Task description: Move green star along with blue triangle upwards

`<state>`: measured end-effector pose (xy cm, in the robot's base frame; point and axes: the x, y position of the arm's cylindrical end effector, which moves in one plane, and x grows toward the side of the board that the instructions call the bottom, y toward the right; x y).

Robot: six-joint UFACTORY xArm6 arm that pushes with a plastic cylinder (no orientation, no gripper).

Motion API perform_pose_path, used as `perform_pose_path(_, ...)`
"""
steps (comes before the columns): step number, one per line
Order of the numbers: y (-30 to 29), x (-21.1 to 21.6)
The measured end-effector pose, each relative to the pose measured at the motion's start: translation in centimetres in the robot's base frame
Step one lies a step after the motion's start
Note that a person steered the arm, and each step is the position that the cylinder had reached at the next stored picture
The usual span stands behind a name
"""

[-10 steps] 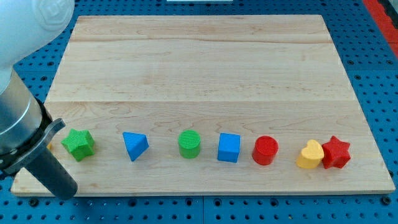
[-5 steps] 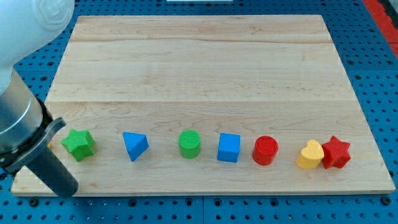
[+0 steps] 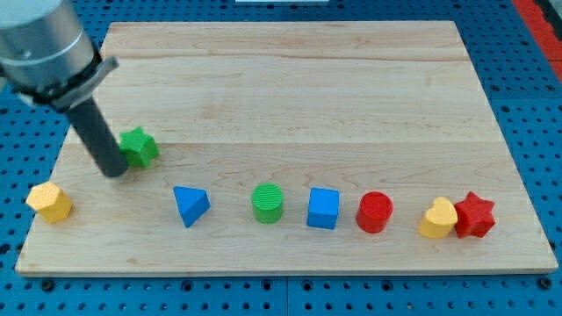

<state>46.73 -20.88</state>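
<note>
Though rig carries no pincer, only dark rod, my tip [image 3: 115, 171] rests on wooden board [image 3: 290, 79], touching green star [image 3: 138, 147] at star's lower left. Blue triangle [image 3: 190, 205] lies near tip, toward view's lower right, apart from star. Yellow block [image 3: 50, 202] near, toward view's lower left. Further along view's right: green cylinder [image 3: 268, 203], blue cube [image 3: 323, 209], red cylinder [image 3: 375, 211], then yellow heart [image 3: 437, 219] touching red star [image 3: 475, 215].
</note>
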Motion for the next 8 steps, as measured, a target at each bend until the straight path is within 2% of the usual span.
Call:
perform_pose_path(1, 1.5, -4.4)
perform_pose_path(2, 5.7, -8.0)
perform_pose_path(3, 6.8, -10.5)
perform_pose_path(4, 6.8, -9.0)
perform_pose_path(5, 5.8, -4.2)
perform_pose_path(6, 3.0, -1.5)
perform_pose_path(7, 1.3, 3.3)
perform_pose_path(8, 1.2, 10.6)
